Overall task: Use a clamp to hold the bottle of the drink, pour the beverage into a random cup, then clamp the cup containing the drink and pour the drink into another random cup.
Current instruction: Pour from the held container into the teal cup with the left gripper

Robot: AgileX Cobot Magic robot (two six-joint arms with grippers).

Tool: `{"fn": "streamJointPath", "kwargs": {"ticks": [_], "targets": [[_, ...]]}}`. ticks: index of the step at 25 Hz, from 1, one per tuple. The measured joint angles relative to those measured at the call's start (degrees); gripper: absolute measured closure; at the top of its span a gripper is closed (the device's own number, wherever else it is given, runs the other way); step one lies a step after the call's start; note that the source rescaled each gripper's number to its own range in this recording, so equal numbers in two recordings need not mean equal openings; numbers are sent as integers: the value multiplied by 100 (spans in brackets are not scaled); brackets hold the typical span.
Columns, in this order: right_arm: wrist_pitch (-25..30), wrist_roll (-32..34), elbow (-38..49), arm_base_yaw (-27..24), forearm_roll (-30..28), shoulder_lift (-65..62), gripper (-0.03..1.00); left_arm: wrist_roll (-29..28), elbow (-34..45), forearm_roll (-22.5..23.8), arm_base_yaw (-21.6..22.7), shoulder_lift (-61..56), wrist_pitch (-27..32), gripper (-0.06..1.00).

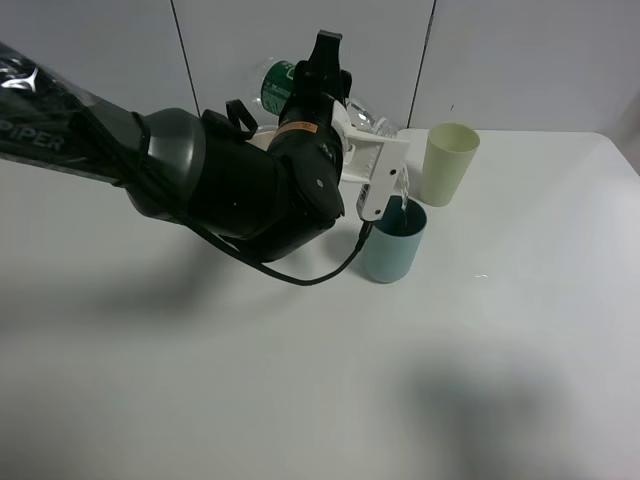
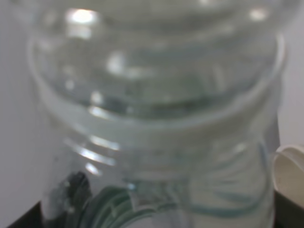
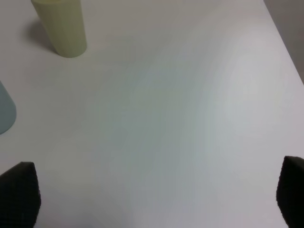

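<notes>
Sideways, bottle (image 1: 277,85) inside left hand (image 1: 383,168)

Left arm (image 1: 230,185) is stretching across mid-scene, wrist rolled, left gripper (image 1: 385,172) clamping tight, jaws pointing about level. Right gripper (image 3: 156,199) is hovering, fingers standing wide apart.

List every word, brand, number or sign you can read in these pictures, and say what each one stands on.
"PIPER": white letters on the black left arm, at the edge of the high view.
Orange sticker on that arm's wrist: too small to read.
Green label on the bottle: print too blurred to read.
Teal cup and pale yellow-green cup: no text visible.
</notes>
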Motion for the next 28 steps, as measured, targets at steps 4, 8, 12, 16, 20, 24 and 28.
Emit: {"fn": "streamJointPath", "kwargs": {"ticks": [4,8,12,16,20,24,28], "targets": [[0,0,0,0,0,0,-3,41,0,3,0,0,-83,86],[0,0,0,0,0,0,-3,147,0,3,0,0,-107,86],[0,0,0,0,0,0,-3,201,0,7,0,0,-139,86],[0,0,0,0,0,0,-3,226,0,46,0,0,-213,86],[0,0,0,0,0,0,-3,244,0,46,0,0,-244,86],[0,0,0,0,0,0,-3,342,0,46,0,0,-249,86],[0,0,0,0,0,0,-3,482,0,53,0,0,-293,86]]}}
